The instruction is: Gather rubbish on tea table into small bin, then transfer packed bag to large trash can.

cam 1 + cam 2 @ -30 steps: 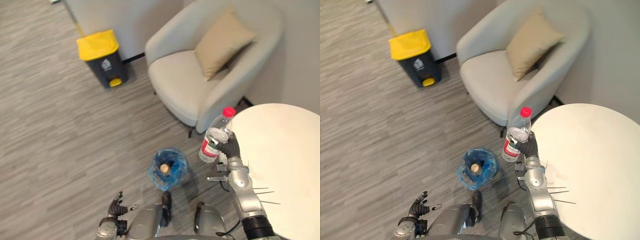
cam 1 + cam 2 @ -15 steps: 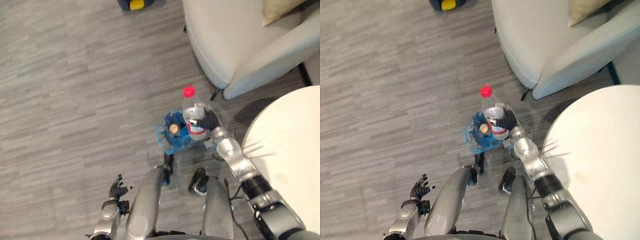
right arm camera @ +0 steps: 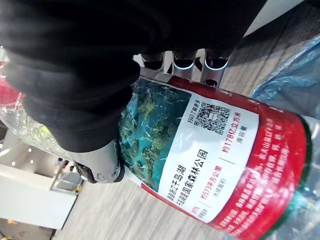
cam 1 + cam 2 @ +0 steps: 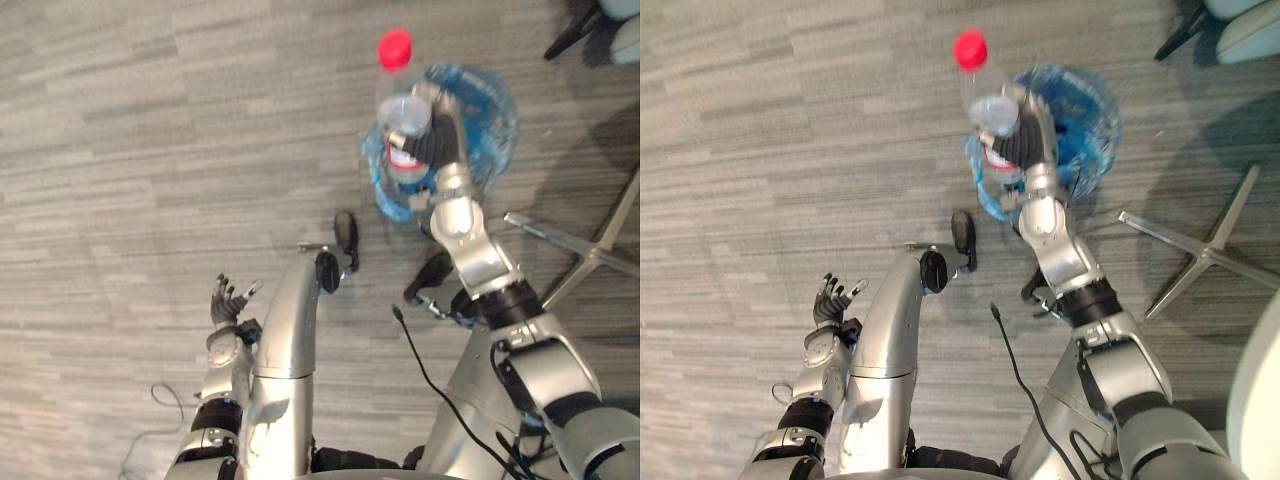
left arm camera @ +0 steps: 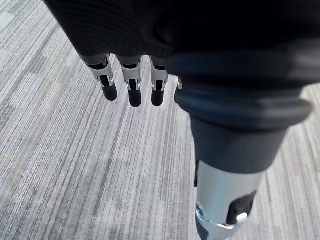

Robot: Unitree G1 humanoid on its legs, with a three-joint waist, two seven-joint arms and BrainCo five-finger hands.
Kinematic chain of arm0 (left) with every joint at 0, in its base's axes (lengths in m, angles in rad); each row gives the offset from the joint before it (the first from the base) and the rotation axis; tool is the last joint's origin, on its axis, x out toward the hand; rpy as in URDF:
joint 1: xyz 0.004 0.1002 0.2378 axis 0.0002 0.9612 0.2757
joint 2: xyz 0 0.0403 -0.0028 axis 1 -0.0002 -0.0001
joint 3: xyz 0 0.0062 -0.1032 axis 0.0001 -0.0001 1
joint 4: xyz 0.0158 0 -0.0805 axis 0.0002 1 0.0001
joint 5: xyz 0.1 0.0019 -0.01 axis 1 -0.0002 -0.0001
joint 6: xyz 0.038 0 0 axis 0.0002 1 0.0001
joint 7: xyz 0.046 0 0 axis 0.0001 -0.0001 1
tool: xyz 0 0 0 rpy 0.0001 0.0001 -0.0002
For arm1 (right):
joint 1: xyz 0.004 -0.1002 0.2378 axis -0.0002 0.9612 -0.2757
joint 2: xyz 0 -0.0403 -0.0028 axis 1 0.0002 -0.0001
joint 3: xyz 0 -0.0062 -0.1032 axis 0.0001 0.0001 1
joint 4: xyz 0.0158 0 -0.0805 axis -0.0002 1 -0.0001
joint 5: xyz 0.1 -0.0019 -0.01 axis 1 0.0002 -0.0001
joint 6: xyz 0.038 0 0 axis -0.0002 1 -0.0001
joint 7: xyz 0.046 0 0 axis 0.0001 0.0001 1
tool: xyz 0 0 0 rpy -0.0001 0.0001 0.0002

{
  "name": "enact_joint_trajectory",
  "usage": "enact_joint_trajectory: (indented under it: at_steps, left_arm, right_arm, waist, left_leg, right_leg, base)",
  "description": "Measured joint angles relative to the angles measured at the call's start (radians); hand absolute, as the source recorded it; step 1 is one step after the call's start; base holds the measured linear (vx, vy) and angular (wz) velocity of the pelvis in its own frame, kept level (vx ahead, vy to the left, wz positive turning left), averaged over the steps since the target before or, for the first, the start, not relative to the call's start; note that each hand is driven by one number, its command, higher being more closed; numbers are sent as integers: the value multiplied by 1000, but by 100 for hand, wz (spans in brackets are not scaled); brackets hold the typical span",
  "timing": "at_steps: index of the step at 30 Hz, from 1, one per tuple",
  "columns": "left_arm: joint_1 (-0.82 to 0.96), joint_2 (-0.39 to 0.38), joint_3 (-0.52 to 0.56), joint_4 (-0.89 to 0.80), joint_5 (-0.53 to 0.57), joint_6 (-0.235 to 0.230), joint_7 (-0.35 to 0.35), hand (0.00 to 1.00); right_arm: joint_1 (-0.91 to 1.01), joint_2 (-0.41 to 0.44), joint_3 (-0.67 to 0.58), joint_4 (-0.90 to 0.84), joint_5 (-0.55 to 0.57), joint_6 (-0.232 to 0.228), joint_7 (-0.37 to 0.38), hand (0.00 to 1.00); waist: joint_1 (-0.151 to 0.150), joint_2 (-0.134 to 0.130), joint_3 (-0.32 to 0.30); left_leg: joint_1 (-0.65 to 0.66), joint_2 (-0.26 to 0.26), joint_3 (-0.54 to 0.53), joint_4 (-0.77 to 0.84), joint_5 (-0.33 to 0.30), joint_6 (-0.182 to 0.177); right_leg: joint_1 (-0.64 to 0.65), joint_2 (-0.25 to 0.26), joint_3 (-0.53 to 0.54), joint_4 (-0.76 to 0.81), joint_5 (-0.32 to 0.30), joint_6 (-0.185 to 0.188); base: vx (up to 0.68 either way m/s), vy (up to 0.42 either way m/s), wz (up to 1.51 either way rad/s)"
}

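Right hand (image 4: pixel 440 150) curled round bottle (image 4: pixel 403 110), upper right of frame, hanging over blue-lined small bin (image 4: pixel 495 110); bottle axis near upright, red cap up-frame. Left hand (image 4: pixel 228 300) lower left, fingers loosely spread, idle.

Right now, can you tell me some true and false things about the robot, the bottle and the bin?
1. The right hand grips the bottle. True.
2. The small bin is lined with a blue bag. True.
3. The bottle's lid is blue. False: the cap is red.
4. The bottle lies inside the small bin. False: it is in the right hand, not dropped in.
5. The left hand is open and holds nothing. True.
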Motion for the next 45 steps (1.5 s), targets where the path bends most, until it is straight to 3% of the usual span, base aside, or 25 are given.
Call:
enact_joint_trajectory:
  at_steps: [6, 7, 15, 21, 30, 36, 41, 42, 45]
  left_arm:
    - [1, 2, -1, -16, 0, -2, -1, 0]
    - [1, 3, -2, -17, 0, -2, -1, 0]
    - [22, 28, -13, -23, 1, -3, -4, 0]
    - [22, 48, -23, -35, 2, -3, -5, 0]
    - [29, 89, -22, -42, 29, -1, -6, 0]
    - [28, 88, -23, -39, 40, -3, -5, 0]
    - [22, 89, -23, -22, 39, -9, -2, 0]
    - [21, 89, -24, -22, 38, -14, -2, 0]
    - [14, 90, -30, -24, 38, -21, -1, 0]
  right_arm:
    - [-36, -38, -59, 47, 3, 7, -58, 100]
    - [-40, -40, -78, 71, 10, 10, -60, 0]
    - [-22, -38, -118, 101, 40, 17, -76, 0]
    - [55, -7, -119, 66, 22, 16, -73, 0]
    - [201, 9, 5, -18, -184, -5, -5, 0]
    - [211, 11, 123, 116, -320, -5, 42, 0]
    - [155, 13, 175, 251, -355, 7, 64, 0]
    - [136, 11, 183, 278, -355, 11, 71, 100]
    - [85, 10, 201, 367, -355, 24, 96, 100]
  waist:
    - [-3, -1, 0]
    - [-4, -1, 0]
    - [-34, -5, -3]
    - [-39, -16, -8]
    - [-62, -84, -44]
    - [-61, -89, -47]
    - [-59, -89, -47]
    - [-60, -88, -48]
    - [-59, -87, -48]
  left_leg:
    - [-31, -2, 0, 2, 4, 2]
    - [-34, -1, -1, 2, 6, 6]
    - [-37, 19, -10, 8, 6, 5]
    - [-37, 37, -13, 13, 6, 5]
    - [-13, 47, -17, -2, 12, -5]
    - [12, 36, -16, -55, 26, -28]
    - [-1, 34, -22, -57, 27, -28]
    - [-8, 32, -26, -57, 27, -30]
    - [-43, 20, -41, -56, 32, -36]
  right_leg:
    - [-35, -2, 2, 9, 4, 1]
    - [-38, -2, 2, 11, 3, -1]
    - [-38, 20, -4, 11, -3, -10]
    - [-38, 38, -5, 9, -2, -12]
    - [-11, 54, -13, -14, 1, -17]
    - [16, 54, -29, -62, 18, -20]
    - [7, 54, -34, -61, 19, -26]
    - [1, 54, -36, -61, 18, -27]
    - [-25, 48, -45, -53, 13, -31]
  base:
    - [-66, -13, 2]
    - [-55, -23, 2]
    - [-60, -14, -4]
    - [-89, 6, -9]
    - [-71, 15, -4]
    - [-55, 23, 3]
    - [-59, 24, 3]
    - [-74, 31, 6]
    - [-55, 24, 12]
